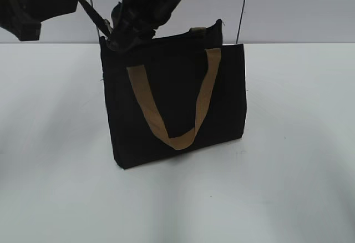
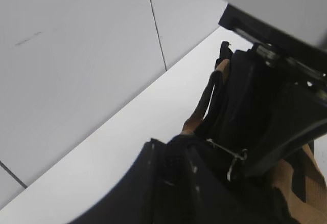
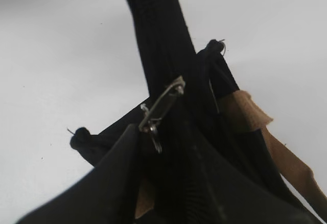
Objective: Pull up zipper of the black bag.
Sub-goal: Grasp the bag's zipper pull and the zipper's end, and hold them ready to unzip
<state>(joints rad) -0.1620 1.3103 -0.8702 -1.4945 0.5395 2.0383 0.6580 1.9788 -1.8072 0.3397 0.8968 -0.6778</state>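
Right gripper (image 3: 153,132) looks part open at the zipper pull tab (image 3: 162,104) at the black bag (image 1: 177,104) top; left gripper (image 2: 232,165) state unclear, tab may slip under tension

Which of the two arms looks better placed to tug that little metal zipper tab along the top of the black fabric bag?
Probably the right. In its wrist view, the small grey metal pull tab sits right at the right gripper, on the black fabric tote bag. The left gripper is up to the left of the bag, seemingly holding its black strap.
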